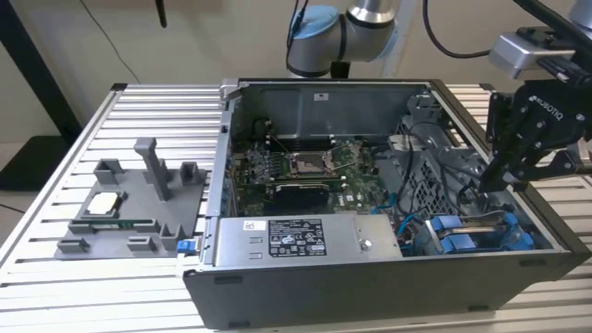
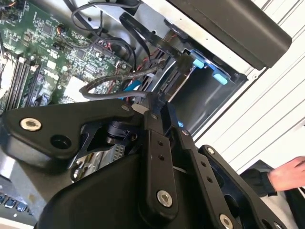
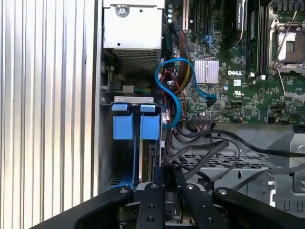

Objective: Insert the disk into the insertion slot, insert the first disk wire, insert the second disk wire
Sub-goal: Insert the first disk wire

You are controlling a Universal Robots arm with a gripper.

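The disk (image 3: 150,128) stands on edge in the insertion slot (image 3: 107,157), its blue carrier tabs facing out. In the exterior view the disk (image 1: 450,233) is in the case's near corner on the exterior view's right. My black gripper (image 1: 490,182) hangs just above that corner with its fingers together. In the second wrist view a dark disk wire (image 2: 107,85) loops into the tip of the gripper (image 2: 151,106). In the first wrist view the gripper (image 3: 164,174) is close over the disk's rear edge, among several black cables.
The open computer case holds a motherboard (image 1: 306,166), a labelled power-supply box (image 1: 296,236) and a blue cable (image 3: 178,86). A grey fixture (image 1: 138,201) lies on the slatted table at the exterior view's left. A person's hand (image 2: 288,174) is beside the case.
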